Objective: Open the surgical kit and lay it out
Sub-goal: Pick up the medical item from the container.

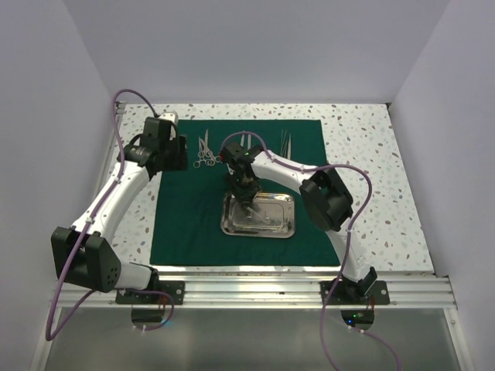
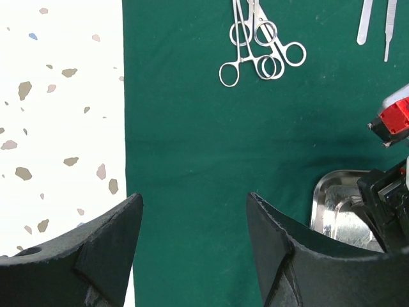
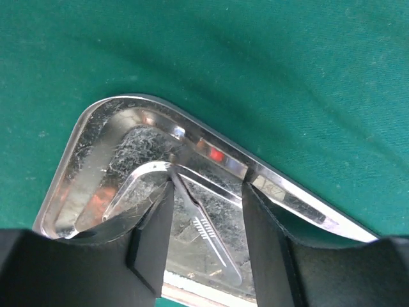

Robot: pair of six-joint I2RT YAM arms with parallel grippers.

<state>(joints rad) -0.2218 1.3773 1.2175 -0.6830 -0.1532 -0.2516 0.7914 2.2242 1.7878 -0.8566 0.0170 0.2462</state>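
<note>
Dark green cloth drape (image 1: 186, 224) noted spread flat; shiny rectangular steel tray (image 1: 288, 216) at centre, silver ring-handled forceps (image 2: 262, 54) at 11 o'clock. Right gripper (image 3: 206, 192) parted astride slim flat silver instrument (image 3: 204, 227) in tray; left gripper (image 2: 195, 198) parted, empty, at 10 o'clock. Risk judged: instrument skidded along slick floor, or tray dragged by fingers.

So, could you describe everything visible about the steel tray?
The steel tray is small, rectangular with rounded corners and a raised rim, shiny and finely scratched inside. It lies flat, open side up, on the green drape, near its middle. One slim silver instrument with a ridged handle lies inside. The right gripper hangs over it, jaws open on either side of that instrument.
</note>
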